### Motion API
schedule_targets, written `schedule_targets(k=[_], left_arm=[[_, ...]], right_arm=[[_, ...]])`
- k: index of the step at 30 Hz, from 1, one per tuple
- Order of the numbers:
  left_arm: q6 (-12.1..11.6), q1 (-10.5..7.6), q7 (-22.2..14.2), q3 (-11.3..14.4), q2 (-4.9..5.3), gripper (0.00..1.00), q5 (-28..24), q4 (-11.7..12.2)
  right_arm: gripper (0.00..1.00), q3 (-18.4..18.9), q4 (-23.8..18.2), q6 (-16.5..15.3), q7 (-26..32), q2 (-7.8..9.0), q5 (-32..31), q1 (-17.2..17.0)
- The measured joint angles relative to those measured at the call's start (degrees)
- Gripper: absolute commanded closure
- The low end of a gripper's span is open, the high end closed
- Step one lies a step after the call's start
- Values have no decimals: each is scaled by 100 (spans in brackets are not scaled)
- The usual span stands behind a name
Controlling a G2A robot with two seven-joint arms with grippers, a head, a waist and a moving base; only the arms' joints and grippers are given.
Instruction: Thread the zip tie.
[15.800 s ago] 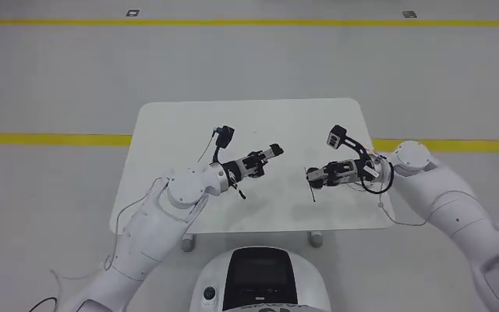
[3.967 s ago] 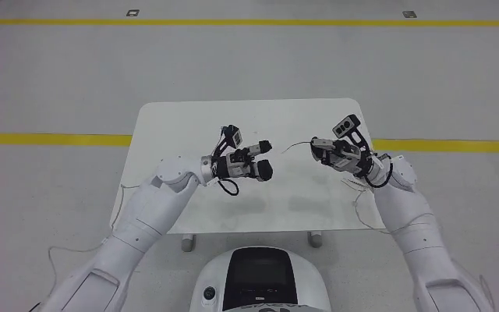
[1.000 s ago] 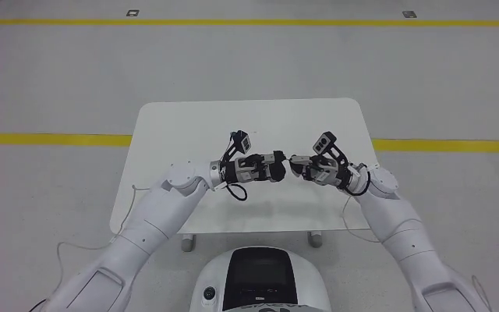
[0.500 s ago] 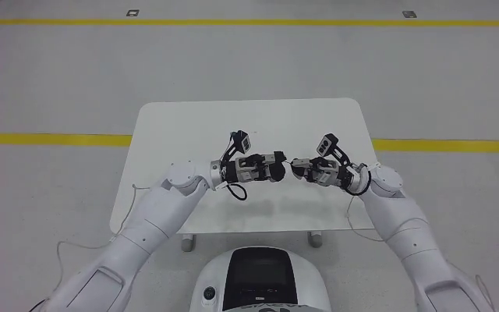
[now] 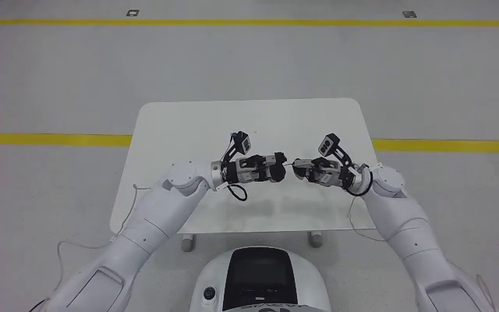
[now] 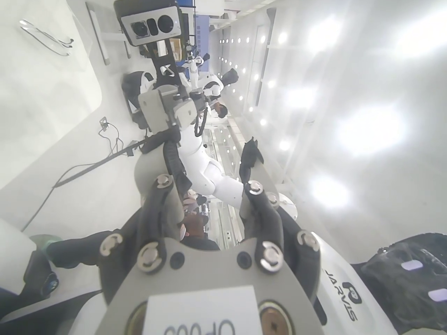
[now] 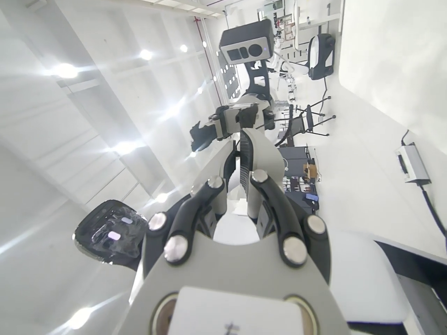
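Evidently you're partway: your right gripper (image 5: 300, 167), clamped on the zip tie (image 5: 290, 162), holds it above the table (image 5: 187, 132) just beside your left gripper (image 5: 277, 168), fingers apart, with threading seemingly not yet done.

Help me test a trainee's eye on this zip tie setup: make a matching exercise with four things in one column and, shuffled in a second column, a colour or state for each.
Things:
1. table
2. floor line
3. left gripper
4. right gripper

Colours or states:
A. jaws spread wide
B. yellow
C. jaws drawn close together
D. white, with rounded corners

Pairs: 1-D, 2-B, 3-A, 4-C.
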Motion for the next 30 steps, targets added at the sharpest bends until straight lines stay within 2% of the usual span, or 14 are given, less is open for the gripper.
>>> schedule_targets(k=[4, 10, 18, 30], left_arm=[[0, 1, -23, -8, -4, 62, -82, 36], [-14, -23, -114, -29, -8, 60, -192, 119], [-15, -39, -169, -22, -14, 59, -240, 190], [0, -80, -262, 46, -42, 57, -304, 257]], right_arm=[[100, 87, -21, -21, 166, 9, 231, -37], [100, 151, -31, 108, 459, 13, 703, -76], [100, 33, -158, 218, 451, 64, 1143, -105], [100, -208, -252, 115, 451, 181, 1561, -104]])
